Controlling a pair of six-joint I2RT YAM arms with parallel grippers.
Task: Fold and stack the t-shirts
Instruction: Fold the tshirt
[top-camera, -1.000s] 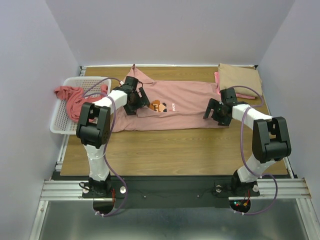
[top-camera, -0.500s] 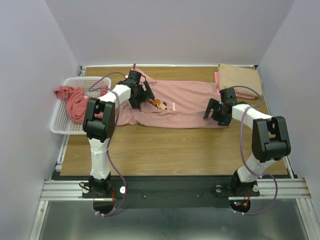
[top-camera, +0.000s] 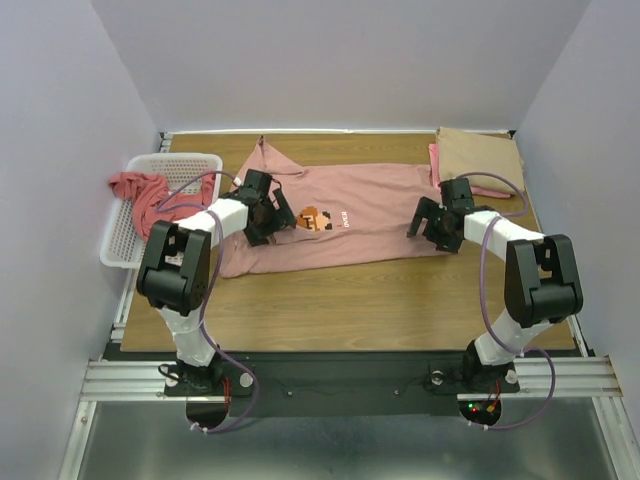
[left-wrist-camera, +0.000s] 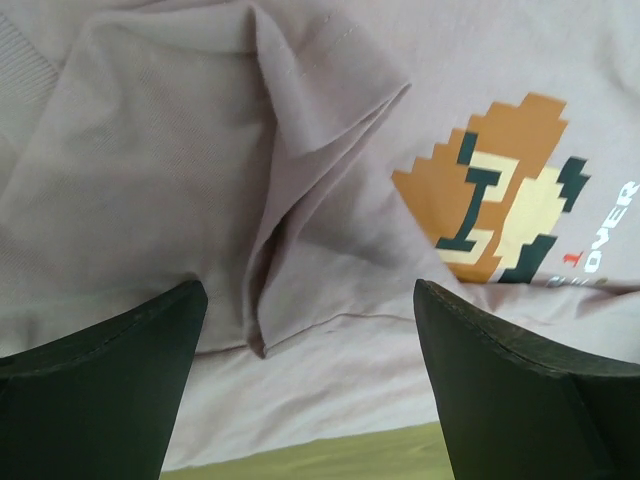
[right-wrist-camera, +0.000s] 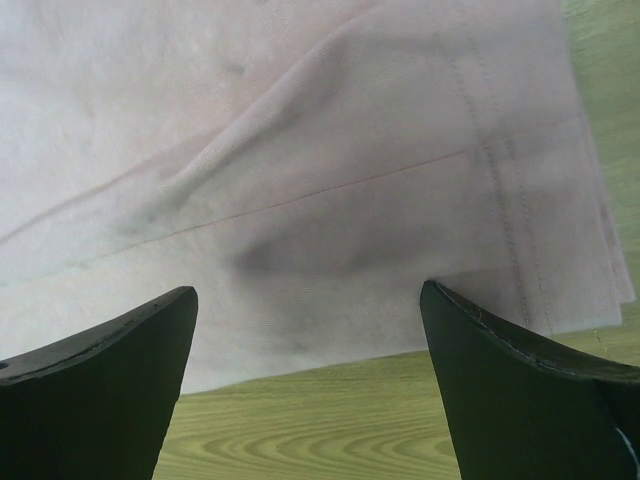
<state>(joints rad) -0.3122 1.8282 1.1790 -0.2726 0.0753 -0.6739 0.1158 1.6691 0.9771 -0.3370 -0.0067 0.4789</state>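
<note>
The dusty-pink t-shirt (top-camera: 370, 205) lies spread across the table, its pixel graphic (top-camera: 318, 217) facing up. It fills the left wrist view (left-wrist-camera: 330, 180) and the right wrist view (right-wrist-camera: 300, 150). My left gripper (top-camera: 276, 219) is open and empty over the shirt's chest, left of the graphic (left-wrist-camera: 495, 190). My right gripper (top-camera: 428, 222) is open and empty over the shirt's hem end. A coral-red t-shirt (top-camera: 148, 195) hangs in the basket. A folded tan t-shirt (top-camera: 478, 155) lies on a bright pink t-shirt (top-camera: 436, 155) at the back right.
A white mesh basket (top-camera: 125, 240) stands at the left table edge. Bare wooden table (top-camera: 360, 300) runs along the front of the shirt. Grey walls close in the left, back and right sides.
My left gripper has swung back and down to the left, letting go of the shirt. The shirt's bunched left side now lies flatter with the graphic uncovered. The right arm has barely moved.
</note>
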